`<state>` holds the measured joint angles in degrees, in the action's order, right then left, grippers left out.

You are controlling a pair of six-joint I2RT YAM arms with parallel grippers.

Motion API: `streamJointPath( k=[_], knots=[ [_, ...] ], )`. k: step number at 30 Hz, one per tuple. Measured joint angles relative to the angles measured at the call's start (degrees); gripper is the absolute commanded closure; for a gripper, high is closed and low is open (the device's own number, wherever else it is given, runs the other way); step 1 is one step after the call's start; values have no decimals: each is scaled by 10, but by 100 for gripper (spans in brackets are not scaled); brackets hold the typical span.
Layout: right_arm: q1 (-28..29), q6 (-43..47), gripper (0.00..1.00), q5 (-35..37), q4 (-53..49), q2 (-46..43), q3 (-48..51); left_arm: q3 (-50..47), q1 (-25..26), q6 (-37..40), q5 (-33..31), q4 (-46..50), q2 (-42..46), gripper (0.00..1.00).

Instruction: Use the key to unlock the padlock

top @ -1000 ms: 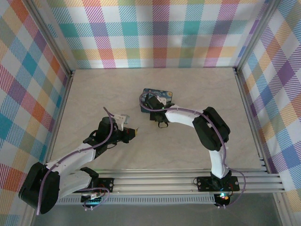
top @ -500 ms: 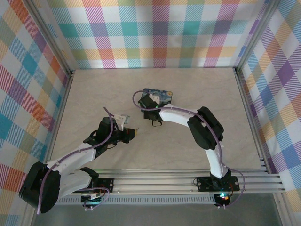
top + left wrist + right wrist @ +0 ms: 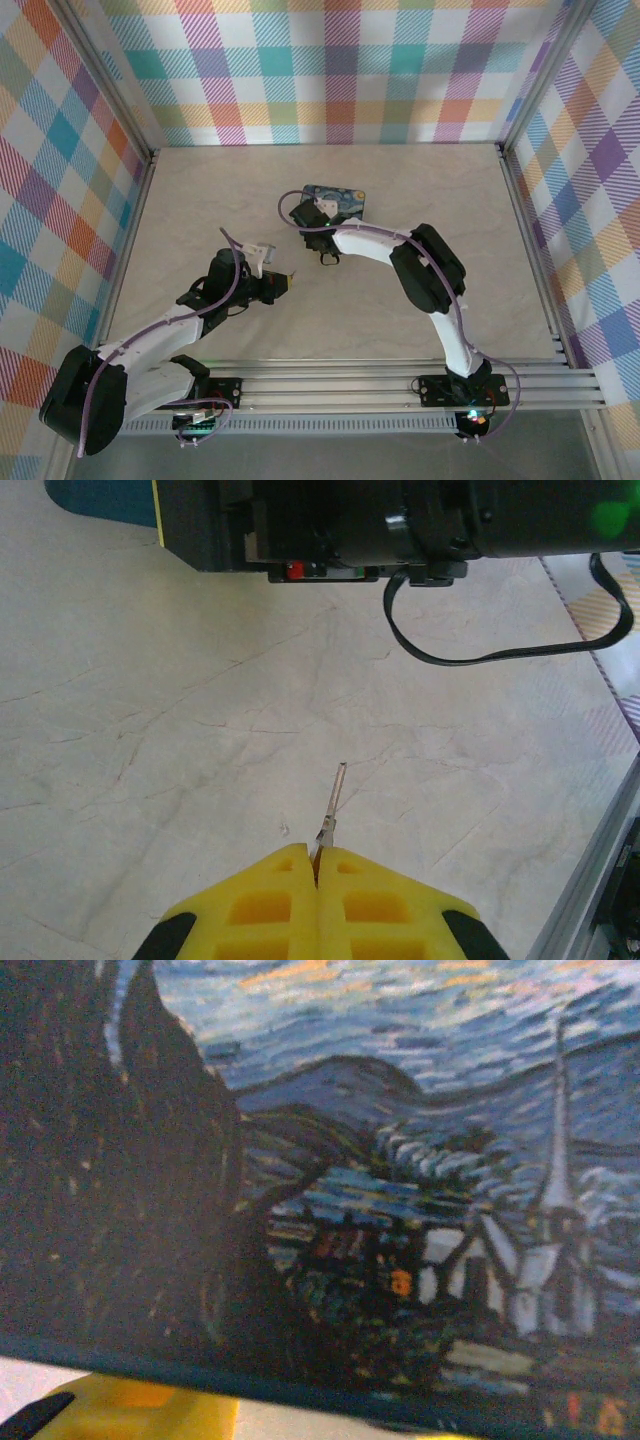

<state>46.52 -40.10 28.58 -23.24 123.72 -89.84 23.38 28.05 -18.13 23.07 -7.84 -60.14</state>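
My left gripper [image 3: 318,855] is shut on the key [image 3: 333,798]. The thin metal blade sticks out ahead of the yellow fingers, well above the tabletop. In the top view this gripper [image 3: 278,284] is left of centre, and the key [image 3: 291,272] points toward the right arm. My right gripper [image 3: 310,212] is at the near left corner of a Starry Night picture pad [image 3: 338,198]. In the right wrist view the pad [image 3: 380,1190] is very close, with one yellow finger [image 3: 140,1412] under its edge. The jaws' gap is hidden. The padlock is hidden.
The right arm's black wrist [image 3: 400,525] and a looping black cable [image 3: 480,650] hang across the far side, ahead of the key. Plaid walls enclose the marbled table [image 3: 200,200]. An aluminium rail [image 3: 400,385] runs along the near edge.
The right wrist has moved left along the pad's near edge, and its elbow followed. The left arm and the key have stayed put.
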Motion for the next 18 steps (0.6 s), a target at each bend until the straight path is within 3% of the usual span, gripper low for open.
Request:
streamJointPath(
  k=[10, 18],
  knots=[
    [-6, 0, 59, 6, -2, 15, -3, -9, 0, 0, 0, 2, 24, 100],
    [-14, 1, 80, 9, -1, 15, -3, -10, 0, 0, 0, 2, 34, 100]
  ],
)
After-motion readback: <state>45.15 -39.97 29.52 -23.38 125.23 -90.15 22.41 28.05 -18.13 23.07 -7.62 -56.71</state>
